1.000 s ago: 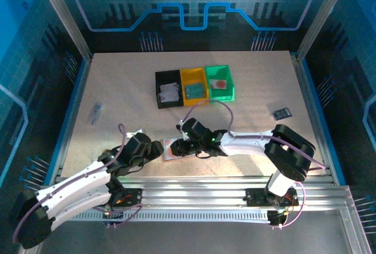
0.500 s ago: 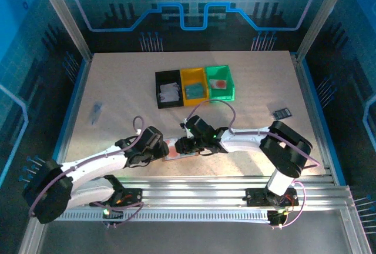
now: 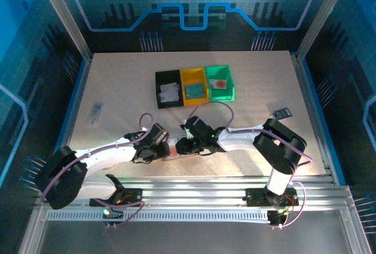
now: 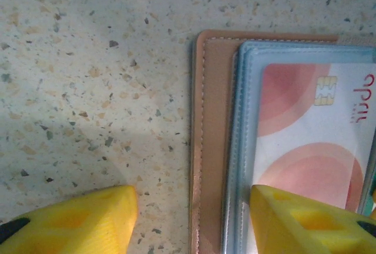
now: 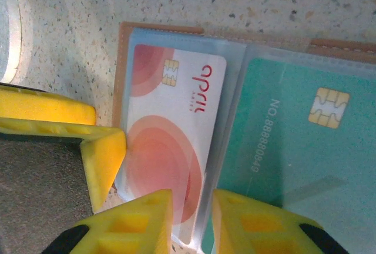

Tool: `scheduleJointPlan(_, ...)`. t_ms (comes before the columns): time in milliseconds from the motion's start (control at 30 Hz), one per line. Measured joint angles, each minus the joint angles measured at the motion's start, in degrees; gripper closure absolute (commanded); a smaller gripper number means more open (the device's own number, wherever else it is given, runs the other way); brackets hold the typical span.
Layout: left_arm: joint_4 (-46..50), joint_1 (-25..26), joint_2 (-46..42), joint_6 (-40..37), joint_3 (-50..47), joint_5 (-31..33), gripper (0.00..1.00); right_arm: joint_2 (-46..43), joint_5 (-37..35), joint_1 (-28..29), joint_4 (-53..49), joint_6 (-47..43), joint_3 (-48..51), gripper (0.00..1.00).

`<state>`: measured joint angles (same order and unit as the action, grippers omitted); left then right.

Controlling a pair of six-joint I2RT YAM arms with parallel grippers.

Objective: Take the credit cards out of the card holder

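— Speckled tabletop (image 4: pixel 88 60) under both pincers. Where's the card holder (image 4: pixel 211 148)?
— Lying open and flat. The left pincer (image 4: pixel 191 221) stands apart, straddling its tan edge, with one finger over bare table and the other over the reddish card (image 5: pixel 170 148).
— And the right pincer (image 5: pixel 191 224)?
— Nearly together, astride the seam between that card and the green card (image 5: pixel 282 148). I cannot tell whether it nips anything.
— Handling?
— The credit cards look light, stiff and slick, and the clear pockets (image 4: pixel 244 148) look soft and clingy. I'd pin the leather and pinch a card's short edge.
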<state>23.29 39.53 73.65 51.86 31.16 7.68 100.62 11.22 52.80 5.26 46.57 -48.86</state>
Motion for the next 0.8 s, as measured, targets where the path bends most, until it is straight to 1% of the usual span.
scheduleJointPlan(167,0.31,-0.07,0.96,0.02,0.22,0.00,0.50,0.26,0.22,0.00,0.44,0.22,-0.26,0.77)
scheduleJointPlan(433,0.15,-0.13,1.03,0.04,0.15,-0.02,0.50,0.22,0.17,0.00,0.76,0.22,-0.26,0.77)
scheduleJointPlan(800,-2.03,-0.37,-0.66,0.02,-1.77,-0.20,0.50,-0.74,0.17,0.00,2.95,0.20,-0.28,0.75)
